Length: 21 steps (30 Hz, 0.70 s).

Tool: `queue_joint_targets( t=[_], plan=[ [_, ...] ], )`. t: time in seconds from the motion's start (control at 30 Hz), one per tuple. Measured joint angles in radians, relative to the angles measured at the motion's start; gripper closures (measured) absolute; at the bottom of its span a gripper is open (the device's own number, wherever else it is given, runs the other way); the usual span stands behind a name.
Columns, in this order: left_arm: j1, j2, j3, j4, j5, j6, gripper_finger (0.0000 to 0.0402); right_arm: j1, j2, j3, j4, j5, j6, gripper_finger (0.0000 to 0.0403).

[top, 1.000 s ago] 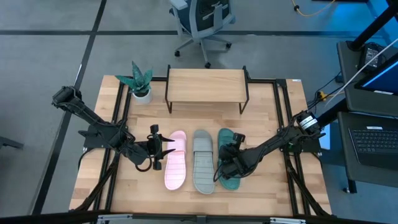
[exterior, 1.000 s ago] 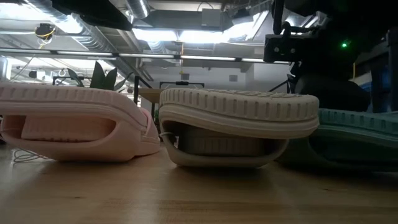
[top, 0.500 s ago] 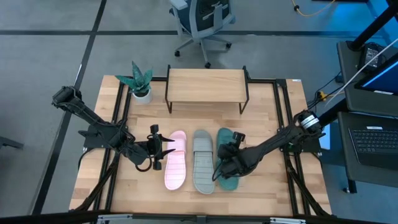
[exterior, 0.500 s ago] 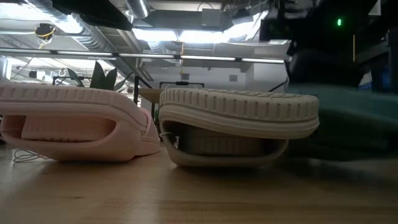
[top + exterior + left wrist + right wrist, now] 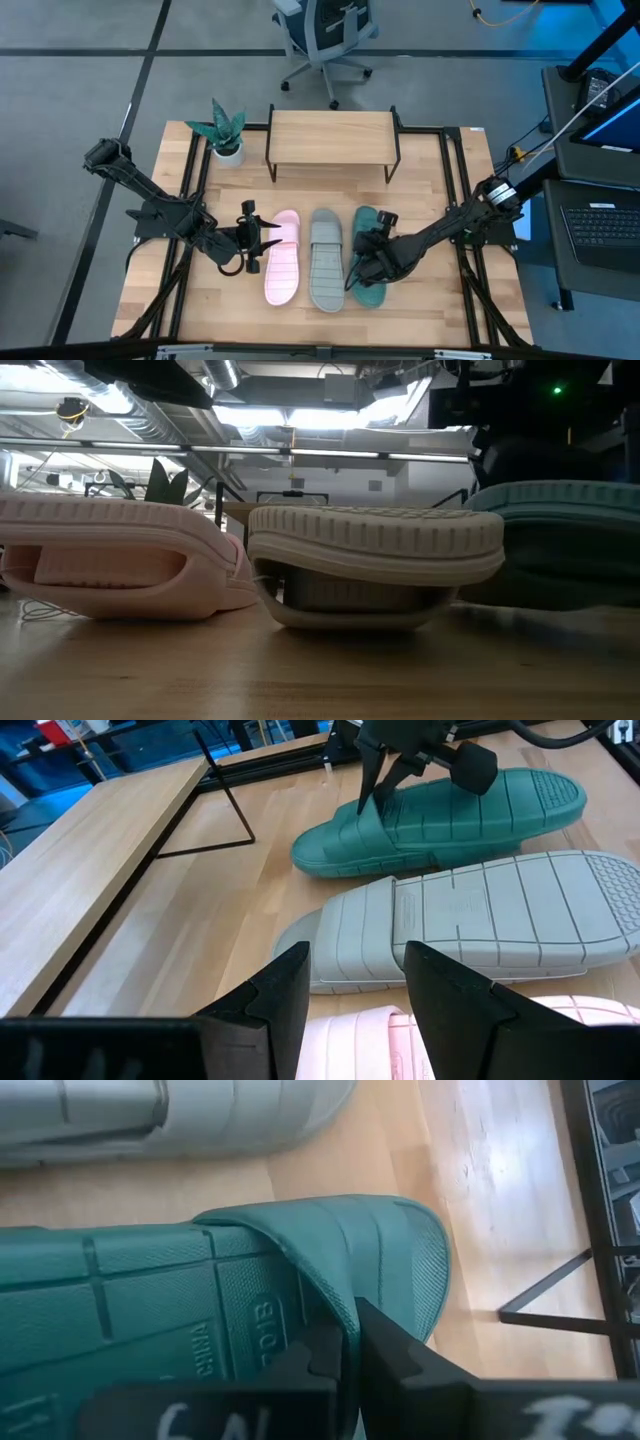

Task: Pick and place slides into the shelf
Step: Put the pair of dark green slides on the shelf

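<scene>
Right gripper [image 5: 366, 243] pinching the teal slide [image 5: 371, 290] by its strap, heel end lifted off the table [image 5: 450, 320] beside the grey slide [image 5: 326, 262] – middle mostly hidden under the arm. Left gripper [image 5: 254, 240] spread open beside the pink slide [image 5: 282, 272].
</scene>
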Motion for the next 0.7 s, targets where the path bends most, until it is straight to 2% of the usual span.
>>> queue_joint_targets(
  t=[0.23, 0.7],
  plan=[
    [0.0, 0.0, 0.0, 0.0, 0.0, 0.0, 0.0244, 0.005, -0.002, 0.049, -0.099, -0.001, 0.019, 0.039],
    [0.0, 0.0, 0.0, 0.0, 0.0, 0.0, 0.0244, 0.031, -0.004, 0.336, -0.337, 0.002, -0.011, 0.039]
  ],
)
